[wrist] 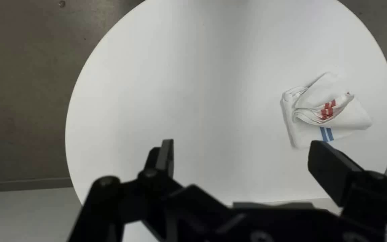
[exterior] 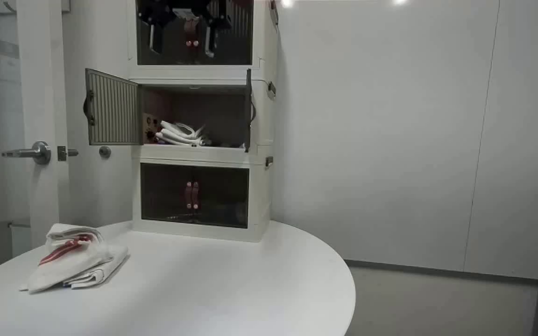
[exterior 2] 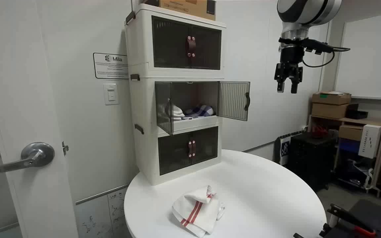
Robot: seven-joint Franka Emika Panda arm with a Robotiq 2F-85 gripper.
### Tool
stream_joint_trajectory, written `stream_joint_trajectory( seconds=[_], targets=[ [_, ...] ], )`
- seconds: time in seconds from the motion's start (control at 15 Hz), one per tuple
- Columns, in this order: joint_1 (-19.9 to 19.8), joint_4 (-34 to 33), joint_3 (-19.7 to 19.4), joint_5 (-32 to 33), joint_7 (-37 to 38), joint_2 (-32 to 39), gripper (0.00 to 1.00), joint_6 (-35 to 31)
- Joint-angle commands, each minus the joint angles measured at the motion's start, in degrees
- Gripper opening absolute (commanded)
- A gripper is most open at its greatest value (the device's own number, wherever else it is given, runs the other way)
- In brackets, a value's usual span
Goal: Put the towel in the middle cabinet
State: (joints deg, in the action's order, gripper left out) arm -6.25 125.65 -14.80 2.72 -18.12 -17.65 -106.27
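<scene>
Beside the cabinet stack (exterior 2: 190, 73), a “Mila” sign (exterior 2: 111, 66).

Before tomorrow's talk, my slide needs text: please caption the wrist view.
Looking down past the open end effector: a rumpled, red-striped white towel on a rounded white table.

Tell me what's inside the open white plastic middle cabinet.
The middle cabinet holds a folded white cloth, a blue-and-white patterned cloth, and a brownish item with dark circles that I cannot identify. Whatever lies under the cloths is covered.
</scene>
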Motion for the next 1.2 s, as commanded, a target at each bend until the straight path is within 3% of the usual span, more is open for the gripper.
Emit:
stream_joint_trajectory(
  seconds=[0.0, 0.47, 1.13],
  targets=[
    [-0.80, -0.14, 0.71, -0.24, -0.20, 0.09, 1.00, 0.10],
    [-0.80, -0.14, 0.71, -0.24, -0.20, 0.09, 1.00, 0.09],
    [1.10, -9.18, 3.47, -2.47, -2.18, 11.76, 1.00, -3.92]
  ],
)
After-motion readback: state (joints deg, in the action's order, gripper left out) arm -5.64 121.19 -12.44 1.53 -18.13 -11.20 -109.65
